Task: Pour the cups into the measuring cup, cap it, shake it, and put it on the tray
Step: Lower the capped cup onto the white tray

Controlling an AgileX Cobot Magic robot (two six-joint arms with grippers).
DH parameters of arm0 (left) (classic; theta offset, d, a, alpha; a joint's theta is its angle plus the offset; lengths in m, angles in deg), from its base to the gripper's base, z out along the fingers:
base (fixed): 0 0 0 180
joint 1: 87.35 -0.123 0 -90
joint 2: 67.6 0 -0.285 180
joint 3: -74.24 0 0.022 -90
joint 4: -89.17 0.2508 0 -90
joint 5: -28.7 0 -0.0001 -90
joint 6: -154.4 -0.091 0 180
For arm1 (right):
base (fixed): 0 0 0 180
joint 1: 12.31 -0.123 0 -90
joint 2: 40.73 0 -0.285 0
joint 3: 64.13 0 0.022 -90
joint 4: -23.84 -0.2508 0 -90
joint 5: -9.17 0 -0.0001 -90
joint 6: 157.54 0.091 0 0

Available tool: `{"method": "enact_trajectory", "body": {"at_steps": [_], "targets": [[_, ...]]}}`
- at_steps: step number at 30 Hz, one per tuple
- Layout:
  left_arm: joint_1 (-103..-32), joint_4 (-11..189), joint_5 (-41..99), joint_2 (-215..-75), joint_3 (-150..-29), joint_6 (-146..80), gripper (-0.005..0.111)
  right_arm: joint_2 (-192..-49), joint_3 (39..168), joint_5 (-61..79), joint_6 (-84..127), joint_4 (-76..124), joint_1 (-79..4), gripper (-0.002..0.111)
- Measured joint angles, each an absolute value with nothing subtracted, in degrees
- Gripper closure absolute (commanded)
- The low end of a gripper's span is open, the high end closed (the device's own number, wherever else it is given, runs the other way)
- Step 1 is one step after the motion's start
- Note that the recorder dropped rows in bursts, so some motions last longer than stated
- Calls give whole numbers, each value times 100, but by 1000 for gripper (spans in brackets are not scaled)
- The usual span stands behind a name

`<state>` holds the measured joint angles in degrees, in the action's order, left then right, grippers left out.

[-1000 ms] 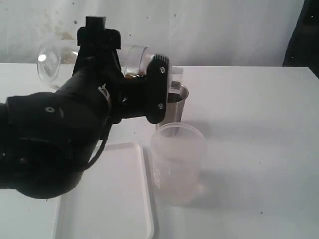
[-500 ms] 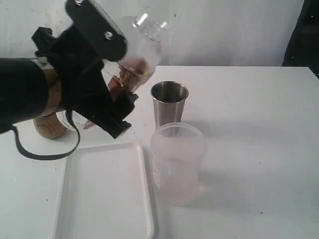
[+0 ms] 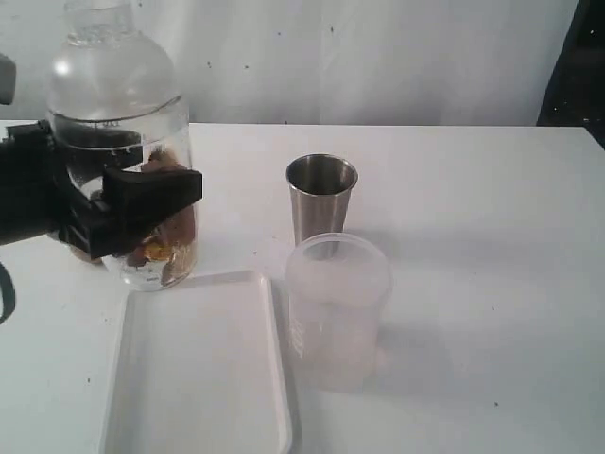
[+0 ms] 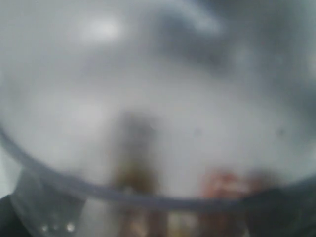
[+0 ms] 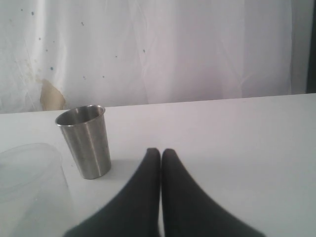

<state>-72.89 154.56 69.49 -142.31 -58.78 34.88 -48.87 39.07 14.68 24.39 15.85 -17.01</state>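
The left gripper [image 3: 132, 213], clamped around the capped measuring cup [image 3: 118, 142], has swung it from tilted to upright, just behind the tray [image 3: 198, 378]. Shaking looks finished; setting it on the tray remains. The right gripper [image 5: 160, 158] is pinched closed, empty.

the left hand [image 3: 163, 180] is seen at the left edge of the exterior view, reaching in level from the side, with its black wrist cut off by the frame. its fingers [image 3: 156, 189] are spread wide and closed around the measuring cup [image 3: 118, 104], which is held upright. one finger is laid across the near side, and the other is seen dimly through the clear wall. the right hand [image 5: 160, 152] is held low over the counter [image 5: 237, 138], its two dark fingers pressed together at the tips.
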Motion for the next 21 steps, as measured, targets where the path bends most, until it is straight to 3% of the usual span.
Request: {"method": "enact_trajectory", "body": {"at_steps": [9, 21], "targets": [[-7649, 15334, 8765, -14750, -4698, 962, 107, -4887, 3907, 1468, 2439, 1585, -1701, 108], [-7649, 13835, 9550, -16714, -4455, -854, 107, -4887, 3907, 1468, 2439, 1585, -1701, 108]]}}
